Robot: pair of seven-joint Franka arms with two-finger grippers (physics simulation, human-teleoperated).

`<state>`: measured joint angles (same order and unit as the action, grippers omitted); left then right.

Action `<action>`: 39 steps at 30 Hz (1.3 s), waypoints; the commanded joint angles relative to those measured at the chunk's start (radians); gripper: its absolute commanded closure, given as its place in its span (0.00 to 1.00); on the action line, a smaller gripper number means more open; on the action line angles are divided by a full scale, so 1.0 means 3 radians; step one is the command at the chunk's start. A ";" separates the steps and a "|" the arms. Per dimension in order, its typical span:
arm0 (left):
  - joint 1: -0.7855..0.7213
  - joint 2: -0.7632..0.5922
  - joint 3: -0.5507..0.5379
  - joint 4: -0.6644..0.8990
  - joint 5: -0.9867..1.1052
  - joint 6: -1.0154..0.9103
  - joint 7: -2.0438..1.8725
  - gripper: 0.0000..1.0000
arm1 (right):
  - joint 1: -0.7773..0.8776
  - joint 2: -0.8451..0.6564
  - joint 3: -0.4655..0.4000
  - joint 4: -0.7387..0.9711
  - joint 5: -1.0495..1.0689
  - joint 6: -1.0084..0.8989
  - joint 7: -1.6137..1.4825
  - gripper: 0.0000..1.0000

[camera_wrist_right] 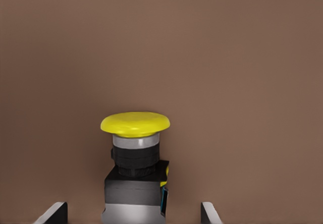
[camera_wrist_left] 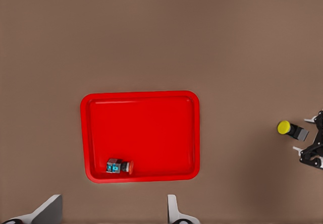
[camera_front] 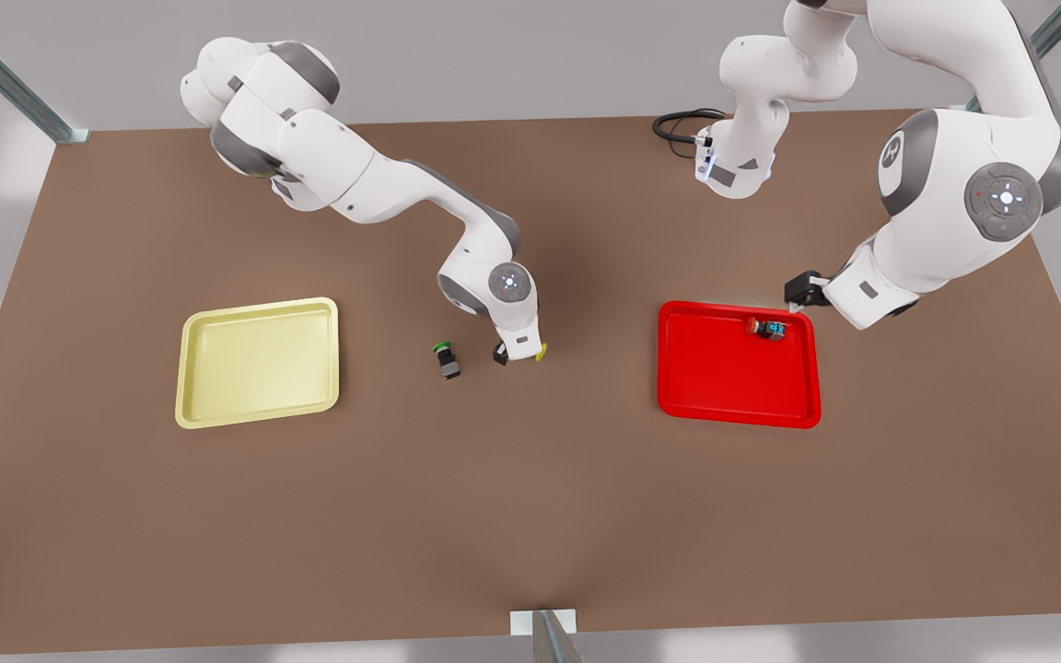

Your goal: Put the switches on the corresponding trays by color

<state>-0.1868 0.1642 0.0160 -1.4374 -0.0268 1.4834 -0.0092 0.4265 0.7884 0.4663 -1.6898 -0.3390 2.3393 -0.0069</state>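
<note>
Down at the middle of the worktop point(camera_front: 530, 516), the right gripper point(camera_wrist_right: 133, 216) has its jaws released, one fingertip on each side of the yellow switch point(camera_wrist_right: 135, 168), with a gap showing between each tip and the switch's dark body. In the front view that gripper point(camera_front: 518, 351) sits low over the brown surface, the yellow cap point(camera_front: 541, 351) peeking out at its side toward the front view's right. Just beside it, toward the front view's left, the green switch point(camera_front: 446, 359) lies on the bare worktop, apart from both trays.

Over on the front view's right, the left gripper point(camera_front: 800, 293) hangs near the far corner of the red tray point(camera_front: 733, 391). Its jaws are released and hold nothing; the two pale fingertips point(camera_wrist_left: 174, 211) stand wide apart in the left wrist view, outside the tray's rim point(camera_wrist_left: 88, 133). The red switch point(camera_wrist_left: 119, 166) lies on its side inside the red tray, close to that corner, with a small blue patch on its dark body.

Well apart, on the front view's left, sits the pale yellow tray point(camera_front: 259, 364).
</note>
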 commanded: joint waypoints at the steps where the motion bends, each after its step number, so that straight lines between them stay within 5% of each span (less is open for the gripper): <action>1: -0.0001 0.0000 0.0003 0.0000 -0.0003 0.0000 0.0000 0.00 | 0.0000 0.0000 0.0000 0.0003 0.0000 0.0000 -0.0003 0.42; 7: -0.0001 0.0000 -0.0002 -0.0005 -0.0003 0.0000 0.0000 0.00 | -0.0005 0.0000 0.0000 0.0003 0.0000 0.0000 -0.0049 0.61; 24: -0.0001 -0.0005 -0.0002 -0.0010 0.0002 -0.0005 -0.0005 0.00 | -0.0256 -0.0398 0.0046 -0.0074 0.0169 -0.0357 -0.0018 0.54; 27: -0.0001 -0.0005 -0.0002 -0.0010 0.0002 -0.0005 -0.0005 0.00 | -0.1099 -0.0654 0.0486 -0.0416 0.0164 -0.0358 -0.0258 0.53; 33: -0.0001 -0.0010 -0.0002 -0.0015 0.0007 -0.0015 -0.0005 0.00 | -0.3134 -0.1717 0.0695 -0.1419 0.0261 -0.0633 -0.2206 0.52; 39: -0.0001 -0.0005 -0.0002 -0.0015 0.0007 -0.0015 -0.0005 0.00 | -0.3293 -0.1820 0.0644 -0.1945 0.0389 -0.0731 -0.2068 0.50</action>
<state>-0.1870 0.1627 0.0153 -1.4420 -0.0245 1.4788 -0.0107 -0.5631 0.2433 0.6590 -2.2832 -0.2116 2.1218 -0.6318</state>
